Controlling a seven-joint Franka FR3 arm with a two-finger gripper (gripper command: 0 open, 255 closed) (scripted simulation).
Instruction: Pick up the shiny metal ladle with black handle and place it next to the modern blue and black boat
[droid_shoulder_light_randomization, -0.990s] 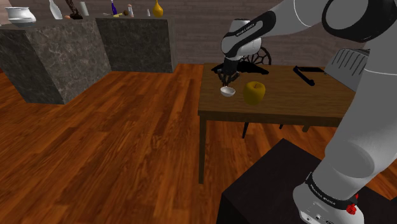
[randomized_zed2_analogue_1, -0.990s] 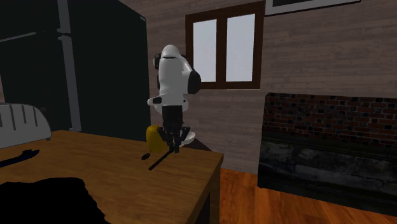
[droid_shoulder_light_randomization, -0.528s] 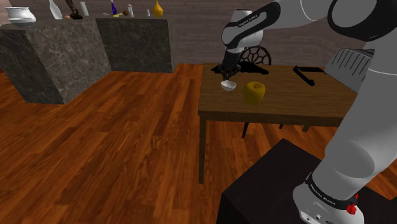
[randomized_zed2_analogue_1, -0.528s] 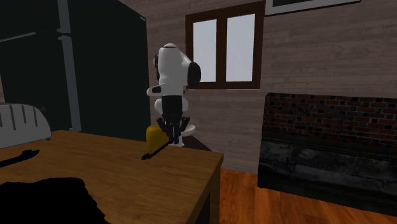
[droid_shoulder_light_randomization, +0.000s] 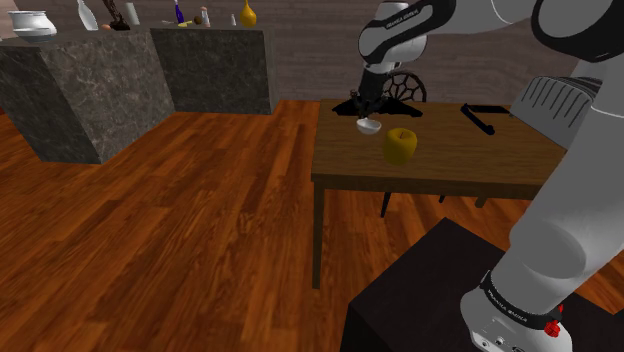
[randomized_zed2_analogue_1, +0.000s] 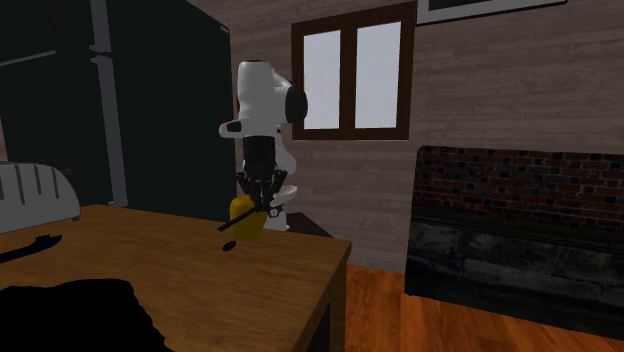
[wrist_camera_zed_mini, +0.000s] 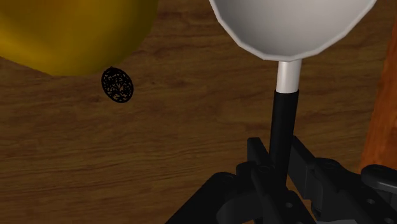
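The jaws are clasping the ladle (droid_shoulder_light_randomization: 366, 125) by its black handle and are carrying it higher than a moment ago. It is hanging clear of the surface (droid_shoulder_light_randomization: 450, 165), upper middle of the shoulder view, just above-left of the yellow object (droid_shoulder_light_randomization: 400, 146). The pick-up looks done, and the carry to the boat is likely next.

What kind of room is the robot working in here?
Probably a kitchen in a house: there are counters with a pot and bottles, a wood-framed window and a wooden table standing on a plank floor.
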